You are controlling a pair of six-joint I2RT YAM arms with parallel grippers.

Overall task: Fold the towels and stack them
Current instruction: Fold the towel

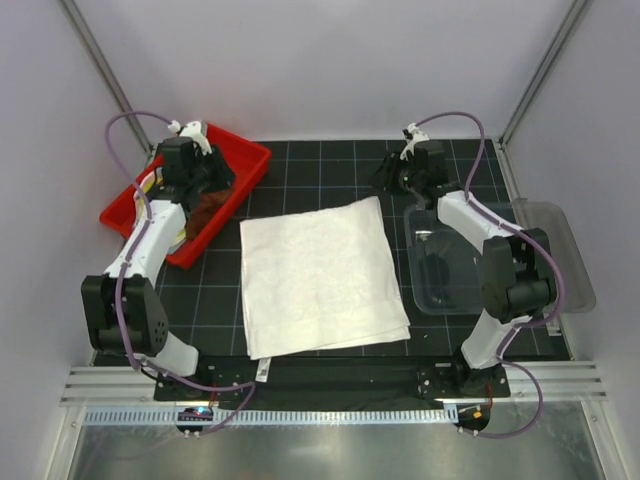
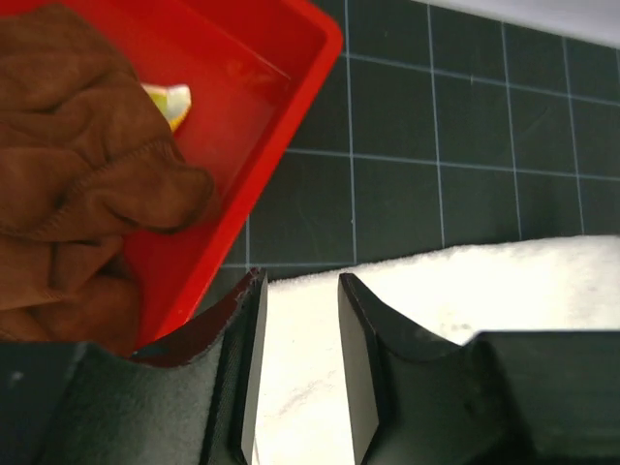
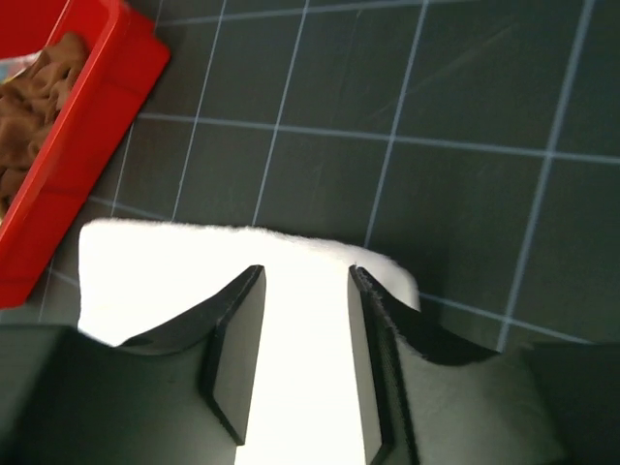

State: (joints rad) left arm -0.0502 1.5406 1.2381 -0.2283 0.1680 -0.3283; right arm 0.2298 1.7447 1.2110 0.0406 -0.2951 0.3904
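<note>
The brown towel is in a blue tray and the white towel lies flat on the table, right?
No. The tray holding the brown towel is red, not blue; the left wrist view shows it. The white towel does lie flat on the table.

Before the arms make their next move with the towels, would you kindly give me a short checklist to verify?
1. Left gripper open, with nothing between its fingers: ok.
2. Right gripper open and empty: ok.
3. Large white folded towel lies flat on the black gridded mat, and neither gripper holds it: ok.
4. Crumpled brown towel folded: not ok, as it lies bunched in the red plastic tray.
5. Clear plastic bin empty: cannot tell, because the right arm hides part of it.
</note>
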